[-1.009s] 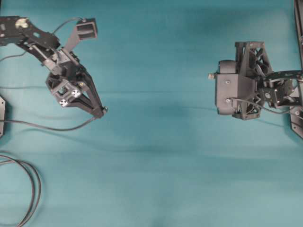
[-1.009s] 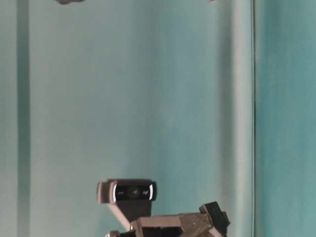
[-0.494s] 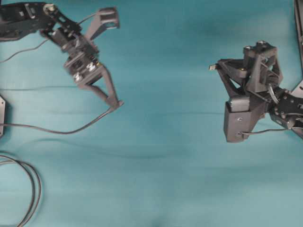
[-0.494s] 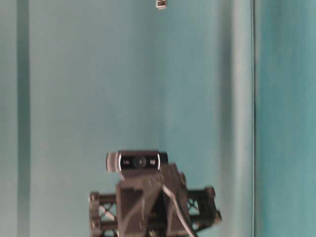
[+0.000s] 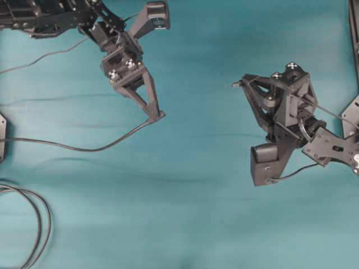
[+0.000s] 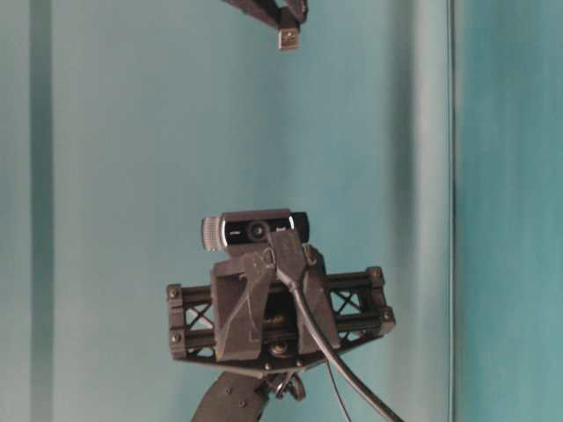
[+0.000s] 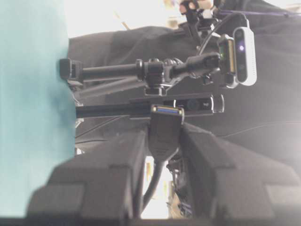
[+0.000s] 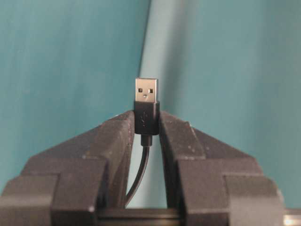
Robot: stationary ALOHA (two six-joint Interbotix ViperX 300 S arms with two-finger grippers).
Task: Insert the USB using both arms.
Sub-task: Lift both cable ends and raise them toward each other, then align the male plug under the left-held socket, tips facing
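Overhead, the USB [image 5: 234, 84] is a speck, its shape unreadable; the looped grey cable [image 5: 35, 224] runs off the left and bottom edges; the left arm [image 5: 50, 14] is cut by the top edge; table-level, the right gripper shows only its tips [image 6: 290, 10].

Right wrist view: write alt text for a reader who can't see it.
The right end effector pinches the black body of the USB between its two dark fingers, silvery tip pointing up and clear of them. Its thin cable hangs between the fingers; plain teal backdrop behind.
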